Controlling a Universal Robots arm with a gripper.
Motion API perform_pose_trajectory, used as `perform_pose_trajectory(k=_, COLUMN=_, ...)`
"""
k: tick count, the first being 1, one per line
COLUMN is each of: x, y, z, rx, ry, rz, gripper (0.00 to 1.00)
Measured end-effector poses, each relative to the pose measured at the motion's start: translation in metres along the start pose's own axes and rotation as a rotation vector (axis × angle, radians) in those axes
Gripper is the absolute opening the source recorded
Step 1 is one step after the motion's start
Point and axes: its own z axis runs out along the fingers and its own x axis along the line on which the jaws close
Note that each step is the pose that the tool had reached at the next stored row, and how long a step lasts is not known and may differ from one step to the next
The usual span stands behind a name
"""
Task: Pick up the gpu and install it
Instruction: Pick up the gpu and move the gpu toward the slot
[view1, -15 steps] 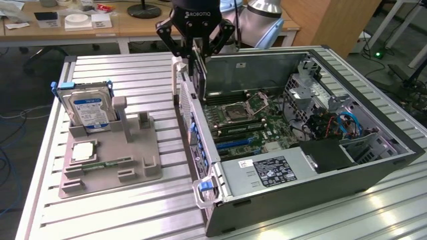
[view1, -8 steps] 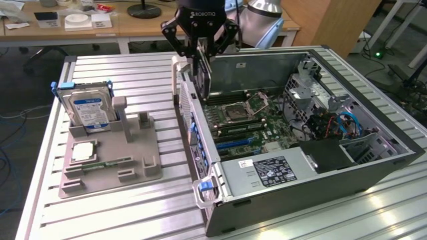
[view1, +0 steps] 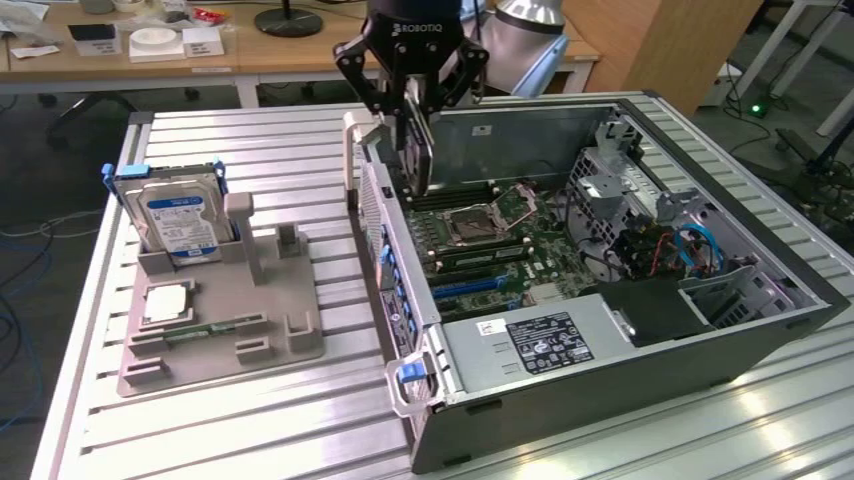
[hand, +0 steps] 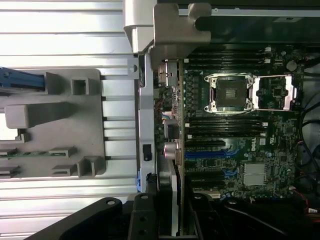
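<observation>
My gripper (view1: 411, 108) is shut on the gpu (view1: 418, 150), a thin dark card that hangs upright below the fingers. The card is over the rear edge of the open computer case (view1: 747, 330), just above the motherboard (view1: 497, 235). In the wrist view the gpu (hand: 178, 130) shows edge-on, with its silver-grey bracket (hand: 175, 27) at the far end. It runs along the case's rear wall beside the blue slot (hand: 206, 155) and the black slots of the motherboard (hand: 250, 165). The gripper (hand: 170, 220) holds the card's near end between its black fingers (hand: 142, 217).
A grey parts fixture (view1: 234, 300) lies on the slatted table at the exterior view's left, holding a hard drive (view1: 176, 222) with a blue label and a narrow green memory stick (view1: 200, 330). Inside the case are a power supply (view1: 534, 345), a drive cage and cables (view1: 681, 250).
</observation>
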Motion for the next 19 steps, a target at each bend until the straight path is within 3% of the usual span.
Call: perform_pose_trajectory(k=19, x=-0.019, y=0.0008, z=0.0006, rx=0.0, ry=0.0, rz=0.0, gripper=0.28)
